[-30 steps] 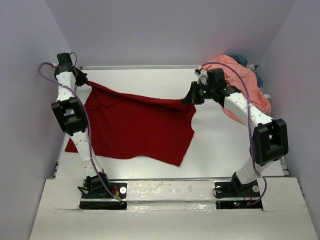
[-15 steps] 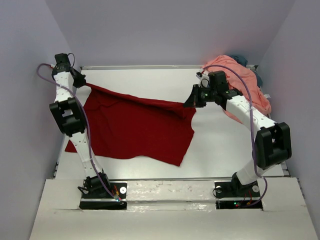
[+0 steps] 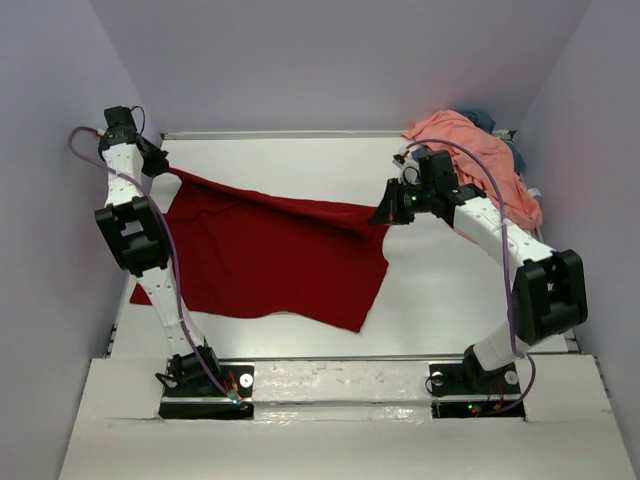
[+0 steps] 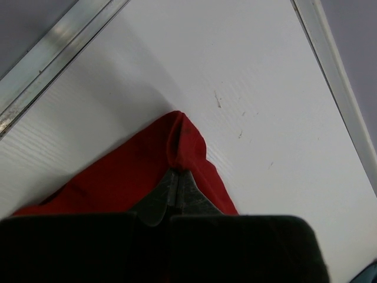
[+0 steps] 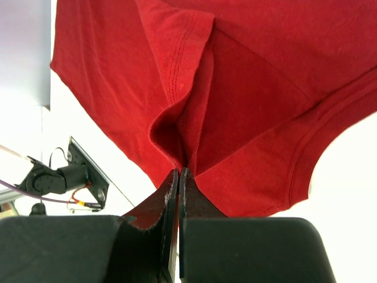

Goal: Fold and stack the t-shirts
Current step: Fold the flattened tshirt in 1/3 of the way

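Observation:
A dark red t-shirt (image 3: 270,255) hangs stretched between both arms over the white table, its lower part lying on the surface. My left gripper (image 3: 163,166) is shut on the shirt's far left corner (image 4: 179,138); my right gripper (image 3: 384,212) is shut on its right edge (image 5: 182,135), the cloth pinched between shut jaws. A salmon pink t-shirt (image 3: 480,160) lies bunched at the back right, with a bit of slate blue-grey t-shirt (image 3: 485,118) showing behind it.
A metal rail (image 3: 280,135) runs along the table's far edge and another along the near edge (image 3: 330,358). Grey walls close in left, right and behind. The arm bases (image 3: 205,378) sit at the near edge.
Both grippers have shifted slightly: the left one further left, the right one a little nearer and lower, keeping the red shirt's top edge taut between them.

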You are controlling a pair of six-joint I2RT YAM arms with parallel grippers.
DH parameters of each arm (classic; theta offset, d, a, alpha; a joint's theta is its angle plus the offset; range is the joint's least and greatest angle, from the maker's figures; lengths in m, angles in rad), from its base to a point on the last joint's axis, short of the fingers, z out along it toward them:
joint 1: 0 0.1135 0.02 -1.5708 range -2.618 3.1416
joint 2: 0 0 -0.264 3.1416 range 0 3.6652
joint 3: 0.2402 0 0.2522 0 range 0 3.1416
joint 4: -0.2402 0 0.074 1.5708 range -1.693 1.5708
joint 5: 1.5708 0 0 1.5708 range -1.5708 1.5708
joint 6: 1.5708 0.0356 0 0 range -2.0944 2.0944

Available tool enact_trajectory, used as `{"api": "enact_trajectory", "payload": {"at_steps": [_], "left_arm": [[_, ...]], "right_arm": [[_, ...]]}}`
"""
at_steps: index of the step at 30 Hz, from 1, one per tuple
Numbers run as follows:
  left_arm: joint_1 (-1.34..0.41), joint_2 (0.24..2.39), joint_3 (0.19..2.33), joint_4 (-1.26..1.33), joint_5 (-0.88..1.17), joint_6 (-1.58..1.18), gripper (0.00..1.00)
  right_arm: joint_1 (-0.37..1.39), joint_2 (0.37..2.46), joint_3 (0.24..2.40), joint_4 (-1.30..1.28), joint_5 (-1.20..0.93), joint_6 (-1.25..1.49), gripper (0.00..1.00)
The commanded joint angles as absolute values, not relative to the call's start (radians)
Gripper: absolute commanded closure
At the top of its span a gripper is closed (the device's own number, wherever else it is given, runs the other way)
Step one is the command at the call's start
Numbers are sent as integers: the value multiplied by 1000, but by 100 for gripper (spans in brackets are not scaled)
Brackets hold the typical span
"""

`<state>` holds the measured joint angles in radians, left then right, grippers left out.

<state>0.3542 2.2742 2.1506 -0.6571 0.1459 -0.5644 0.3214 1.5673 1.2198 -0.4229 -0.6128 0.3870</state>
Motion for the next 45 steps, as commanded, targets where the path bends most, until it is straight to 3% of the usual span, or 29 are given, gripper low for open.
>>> {"api": "enact_trajectory", "payload": {"at_steps": [1,24,26,28,30,31,35,45], "left_arm": [[396,2194,2140,-689,152,-563,100],[396,2111,2007,-703,156,-529,100],[396,2095,1982,-701,155,-528,100],[396,2074,1961,-693,158,-528,100],[396,2056,1921,-686,161,-528,100],[396,2046,1908,-680,160,-528,100],[396,2006,1864,-675,160,-519,100],[396,1970,1868,-710,149,-486,100]], "right_arm": [[333,1540,1206,-440,-634,364,100],[383,1841,1364,-528,-609,319,100],[383,1844,1376,-548,-583,311,84],[383,1838,1388,-549,-565,308,56],[383,1838,1400,-551,-545,308,49],[383,1841,1410,-551,-538,310,35],[383,1861,1450,-557,-506,319,13],[331,1907,1480,-580,-411,341,8]]}}
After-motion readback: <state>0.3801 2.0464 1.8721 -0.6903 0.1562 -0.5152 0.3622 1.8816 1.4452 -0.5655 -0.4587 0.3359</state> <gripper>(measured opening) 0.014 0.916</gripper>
